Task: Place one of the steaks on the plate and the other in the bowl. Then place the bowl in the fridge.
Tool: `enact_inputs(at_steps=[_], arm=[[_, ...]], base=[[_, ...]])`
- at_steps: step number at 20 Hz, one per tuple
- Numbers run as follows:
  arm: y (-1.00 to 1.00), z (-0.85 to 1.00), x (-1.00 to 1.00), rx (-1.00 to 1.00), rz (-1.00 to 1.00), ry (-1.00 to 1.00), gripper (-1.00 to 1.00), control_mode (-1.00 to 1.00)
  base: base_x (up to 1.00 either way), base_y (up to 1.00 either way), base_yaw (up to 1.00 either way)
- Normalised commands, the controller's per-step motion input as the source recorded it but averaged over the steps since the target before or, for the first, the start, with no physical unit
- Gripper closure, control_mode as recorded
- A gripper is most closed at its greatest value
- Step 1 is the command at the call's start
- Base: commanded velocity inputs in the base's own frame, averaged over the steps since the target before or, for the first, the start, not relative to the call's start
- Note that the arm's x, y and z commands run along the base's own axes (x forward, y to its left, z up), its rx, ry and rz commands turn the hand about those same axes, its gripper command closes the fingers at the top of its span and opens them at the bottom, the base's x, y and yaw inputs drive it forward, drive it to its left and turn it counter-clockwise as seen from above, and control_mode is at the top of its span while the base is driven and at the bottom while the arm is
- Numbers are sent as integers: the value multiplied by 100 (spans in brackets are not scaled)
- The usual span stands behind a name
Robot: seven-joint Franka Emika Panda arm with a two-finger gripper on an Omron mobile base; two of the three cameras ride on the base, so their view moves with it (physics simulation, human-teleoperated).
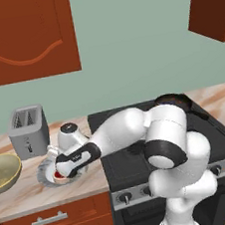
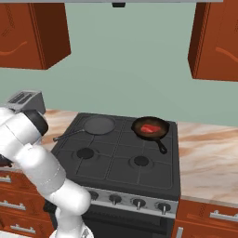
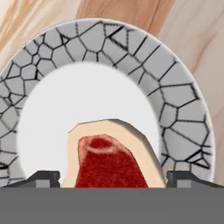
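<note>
The two dark fingers (image 3: 47, 177) stand wide apart, one on each side of a small flat red steak with a pale fat rim (image 3: 107, 159), not pressing it. That steak lies on the white centre of the round plate with the grey speckled rim (image 3: 175, 100), which sits on the marbled bench (image 1: 25, 196). Just left of the plate stands the glossy olive-yellow bowl (image 1: 3, 171), behind it a grey toaster (image 1: 28, 130). The second red steak (image 2: 148, 128) rests in the dark frying pan (image 2: 153, 135) on the black stove (image 2: 121, 158).
</note>
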Motion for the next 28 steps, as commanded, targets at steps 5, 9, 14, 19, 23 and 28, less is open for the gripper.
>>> enact_inputs(at_steps=[5, 9, 14, 19, 23, 28], arm=[[14, 0, 44, -1, 0, 5, 100, -100], [15, -4, 38, 0, 0, 7, 100, -100], [48, -34, 34, -5, -2, 1, 100, -100], [20, 0, 12, -3, -2, 1, -100, -100], [-6, 5, -17, 1, 0, 0, -100, -100], [-55, 28, -34, 13, 0, 0, -100, -100]], base=[[0, 0, 0], [0, 0, 0], [0, 0, 0], [0, 0, 0], [0, 0, 0], [0, 0, 0]])
